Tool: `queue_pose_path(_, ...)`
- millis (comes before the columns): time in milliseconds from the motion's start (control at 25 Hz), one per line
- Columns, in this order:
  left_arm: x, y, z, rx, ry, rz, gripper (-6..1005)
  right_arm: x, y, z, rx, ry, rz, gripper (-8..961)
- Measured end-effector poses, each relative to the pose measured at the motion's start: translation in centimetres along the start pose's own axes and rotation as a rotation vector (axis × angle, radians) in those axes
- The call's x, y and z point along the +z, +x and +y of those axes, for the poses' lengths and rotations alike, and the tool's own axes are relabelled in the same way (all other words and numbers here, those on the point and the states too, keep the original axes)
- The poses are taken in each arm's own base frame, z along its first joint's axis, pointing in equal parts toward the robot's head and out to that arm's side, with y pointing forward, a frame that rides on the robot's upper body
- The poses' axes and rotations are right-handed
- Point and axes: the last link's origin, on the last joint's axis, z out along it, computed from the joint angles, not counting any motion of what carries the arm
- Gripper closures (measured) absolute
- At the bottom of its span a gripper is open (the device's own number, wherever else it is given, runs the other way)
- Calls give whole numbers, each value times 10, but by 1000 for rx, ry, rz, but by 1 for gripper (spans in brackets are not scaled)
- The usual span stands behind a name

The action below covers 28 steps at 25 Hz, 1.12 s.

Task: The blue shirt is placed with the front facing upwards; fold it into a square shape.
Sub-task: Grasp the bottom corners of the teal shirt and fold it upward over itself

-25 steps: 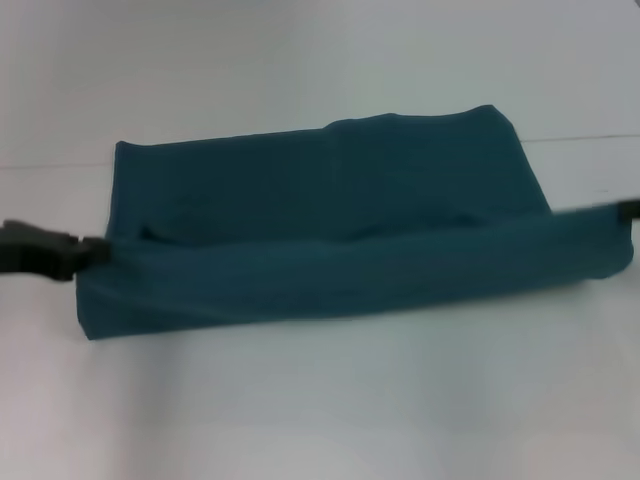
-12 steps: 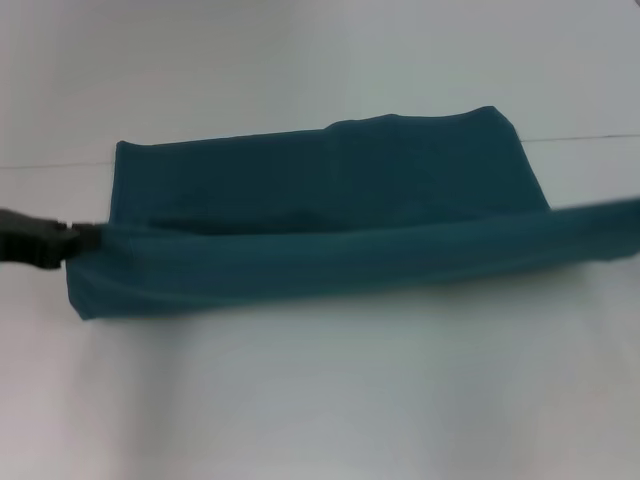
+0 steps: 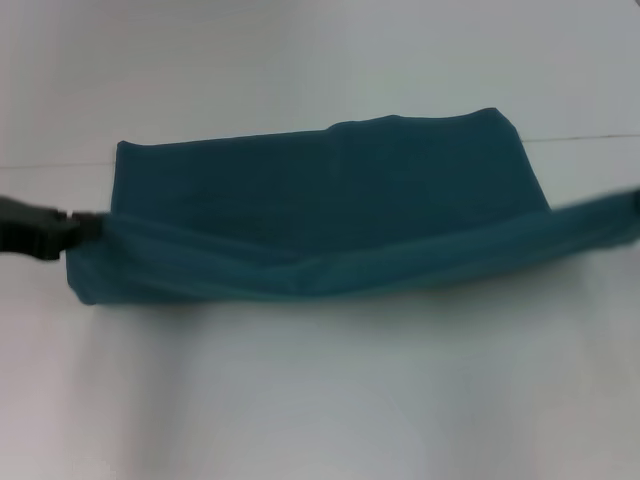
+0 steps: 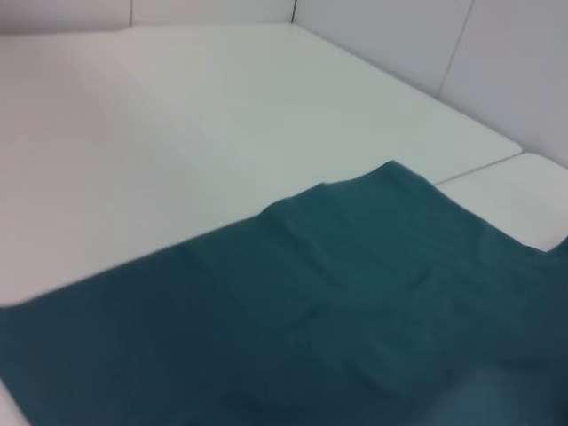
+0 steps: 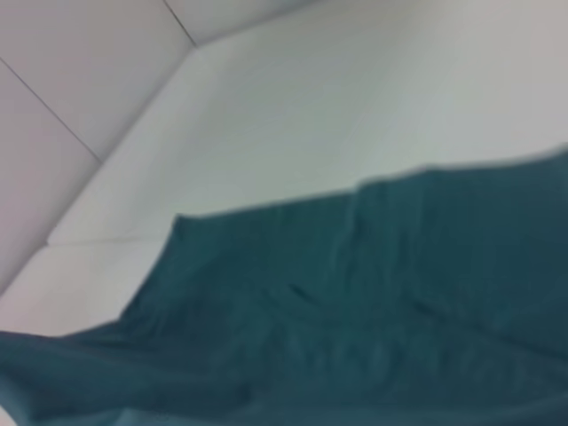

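Jaws of the left gripper (image 3: 88,228) at the frame's left edge pinch the blue shirt (image 3: 320,215), its near edge lifted off the white table (image 3: 320,400); the right gripper's jaws cannot be told.

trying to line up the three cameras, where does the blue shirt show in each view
Head view: the dark teal-blue cotton shirt spans the picture's middle, its near edge lifted between the left claw and the right edge of the frame.
Left wrist view: it fills the lower half.
Right wrist view: it fills the lower half.
Shared landmark: the thin seam in the white tabletop beside the shirt's far corner, seen in all three.
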Motion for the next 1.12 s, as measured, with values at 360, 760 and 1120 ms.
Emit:
queue_pose_path(360,-4,-66,16,-67,-43,-53,993,-1,68,-23,110,-21,72,942)
queue_pose_path(760,-24,-112,35,-168,-112,-48,992,-3,120,-27,191,-65,125,941)
queue_pose_path(1120,-43,-147,48,-268,-126,-23,993,-7,153,-20,249,-97,152,942)
